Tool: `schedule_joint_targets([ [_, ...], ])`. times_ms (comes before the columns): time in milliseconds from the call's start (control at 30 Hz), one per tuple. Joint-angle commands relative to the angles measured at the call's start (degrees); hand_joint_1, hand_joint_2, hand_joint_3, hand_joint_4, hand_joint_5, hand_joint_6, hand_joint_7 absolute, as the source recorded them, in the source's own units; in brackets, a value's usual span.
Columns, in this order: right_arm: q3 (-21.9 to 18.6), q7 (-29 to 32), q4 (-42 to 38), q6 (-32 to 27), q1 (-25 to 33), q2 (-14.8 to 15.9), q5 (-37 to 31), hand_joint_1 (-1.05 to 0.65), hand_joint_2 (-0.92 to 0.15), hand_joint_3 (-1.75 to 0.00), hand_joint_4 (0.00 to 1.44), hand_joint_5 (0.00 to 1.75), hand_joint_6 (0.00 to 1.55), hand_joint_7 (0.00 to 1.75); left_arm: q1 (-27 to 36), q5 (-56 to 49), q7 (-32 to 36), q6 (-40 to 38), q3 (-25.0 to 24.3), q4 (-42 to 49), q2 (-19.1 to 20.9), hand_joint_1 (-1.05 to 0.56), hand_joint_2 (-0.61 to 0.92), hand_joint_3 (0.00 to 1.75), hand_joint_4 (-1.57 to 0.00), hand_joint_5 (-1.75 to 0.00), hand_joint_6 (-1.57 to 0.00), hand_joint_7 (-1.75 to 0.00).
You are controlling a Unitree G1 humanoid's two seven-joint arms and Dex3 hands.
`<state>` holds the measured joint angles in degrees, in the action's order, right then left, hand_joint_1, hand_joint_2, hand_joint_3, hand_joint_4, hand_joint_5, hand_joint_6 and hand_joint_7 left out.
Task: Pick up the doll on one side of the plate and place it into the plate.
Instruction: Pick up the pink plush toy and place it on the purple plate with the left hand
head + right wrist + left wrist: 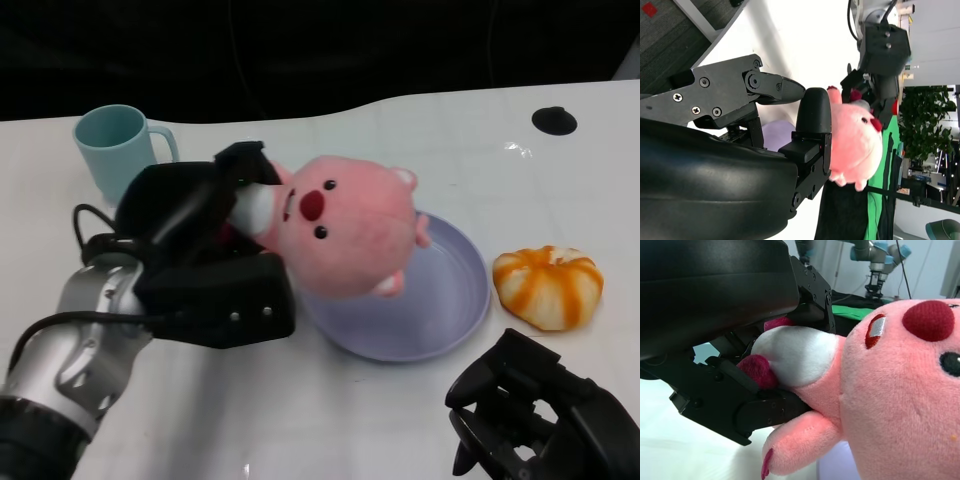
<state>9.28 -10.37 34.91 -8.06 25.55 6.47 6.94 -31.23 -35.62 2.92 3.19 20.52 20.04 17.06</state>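
Observation:
A pink plush doll (345,235) with a red nose hangs over the left part of the lilac plate (450,300). My left hand (205,250) grips the doll at its white and dark red end. In the left wrist view the black fingers (765,405) clamp that white part of the doll (900,390). My right hand (535,415) hovers well above the table at the near right of the plate and holds nothing, fingers shut. In the right wrist view the doll (855,142) and my left hand (880,60) show beyond my right hand's fingers (812,125).
A light teal mug (115,150) stands at the back left, just behind my left hand. An orange and white striped bun-shaped toy (548,285) lies right of the plate. A black round cap (553,121) sits in the table at the far right.

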Motion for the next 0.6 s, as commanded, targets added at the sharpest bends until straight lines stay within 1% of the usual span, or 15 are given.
schedule_joint_targets([
  [33,-0.19,0.24,1.0,-0.62,0.25,0.36,0.05,-0.37,-0.92,-0.5,0.6,1.7,0.51,1.57,-2.86,-0.7,-1.98,-2.04,0.85,0.24,-1.67,-0.15,0.38,1.08,-0.92,-1.75,-0.69,-1.75],
  [133,-0.17,0.16,1.03,-0.39,0.32,0.33,0.17,-0.37,-0.92,-0.5,0.6,1.7,0.5,1.56,-4.37,-1.54,-2.85,-3.62,2.19,1.38,-3.81,-0.16,0.4,1.05,-0.91,-1.75,-0.69,-1.75],
  [167,-0.16,0.17,1.17,-0.54,0.37,0.31,0.24,-0.37,-0.92,-0.5,0.6,1.7,0.5,1.56,-4.98,-1.84,-3.24,-4.44,2.72,1.94,-4.69,-0.17,0.43,1.0,-0.91,-1.75,-0.68,-1.74],
  [200,-0.15,0.2,1.31,-0.7,0.4,0.31,0.28,-0.37,-0.92,-0.5,0.6,1.7,0.5,1.56,-5.47,-2.02,-3.43,-5.09,3.11,2.47,-5.39,-0.18,0.47,0.94,-0.91,-1.75,-0.71,-1.67],
  [267,-0.18,0.23,1.42,-0.8,0.42,0.29,0.31,-0.37,-0.92,-0.5,0.6,1.7,0.5,1.56,-6.4,-2.51,-3.33,-5.83,3.88,3.83,-6.59,-0.18,0.5,0.92,-0.9,-1.75,-0.73,-1.63],
  [333,-0.16,0.19,1.46,-0.6,0.58,0.26,0.37,-0.37,-0.92,-0.5,0.6,1.7,0.51,1.57,-7.26,-2.89,-3.63,-6.39,4.65,5.18,-7.68,-0.18,0.51,1.0,-0.91,-1.75,-0.73,-1.72],
  [400,-0.11,0.21,1.6,-0.58,0.71,0.32,0.22,-0.37,-0.92,-0.5,0.6,1.69,0.51,1.56,-8.05,-3.05,-3.66,-6.86,5.33,6.4,-8.68,-0.18,0.51,1.04,-0.91,-1.75,-0.73,-1.74],
  [600,0.06,0.35,1.99,-0.72,0.9,0.35,-0.07,-0.38,-0.92,-0.5,0.6,1.69,0.51,1.56,-10.14,-3.19,-3.24,-7.03,6.85,11.04,-10.6,-0.19,0.49,1.03,-0.91,-1.75,-0.71,-1.75],
])
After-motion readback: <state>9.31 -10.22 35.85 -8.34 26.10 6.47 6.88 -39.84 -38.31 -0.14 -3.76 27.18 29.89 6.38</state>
